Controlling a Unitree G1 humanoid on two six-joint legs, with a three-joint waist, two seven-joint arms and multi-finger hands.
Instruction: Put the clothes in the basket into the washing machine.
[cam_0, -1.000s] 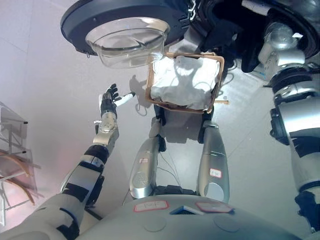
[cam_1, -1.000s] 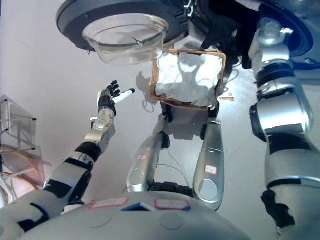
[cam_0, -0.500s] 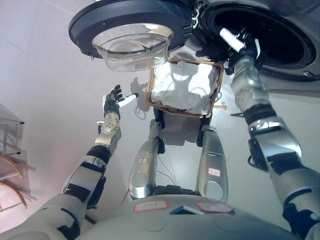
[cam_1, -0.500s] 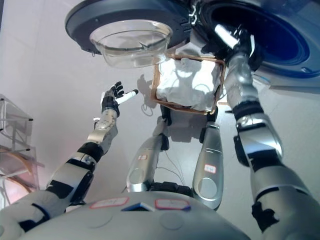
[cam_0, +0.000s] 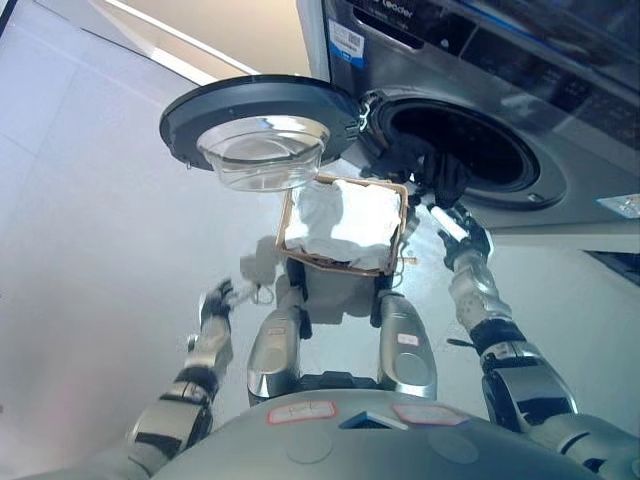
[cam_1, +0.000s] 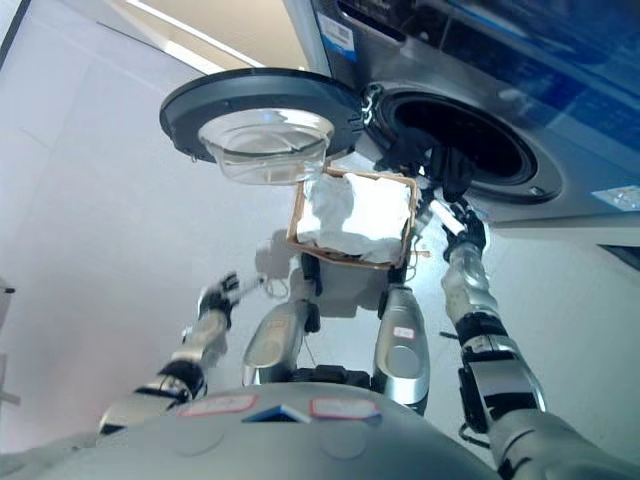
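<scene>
A wicker basket (cam_0: 293, 222) with white cloth (cam_0: 345, 222) in it stands on the floor below the washing machine (cam_0: 500, 70). The machine's round door (cam_0: 262, 125) is swung open to the left. A dark garment (cam_0: 420, 165) hangs over the lower left rim of the drum opening (cam_0: 470, 140). My right hand (cam_0: 460, 232) is just under that garment, right of the basket, fingers spread and one white-tipped finger pointing up-left. My left hand (cam_0: 215, 302) hangs low at the left over bare floor, fingers relaxed and holding nothing.
Pale floor tiles (cam_0: 90, 220) stretch away on the left. The open door's glass bowl (cam_0: 262, 152) overhangs the basket's left corner. A small stick-like item (cam_0: 408, 260) lies by the basket's right side.
The camera has tipped up, showing the machine's front. My right hand has come down from the drum mouth to below its rim. My left hand has dropped lower.
</scene>
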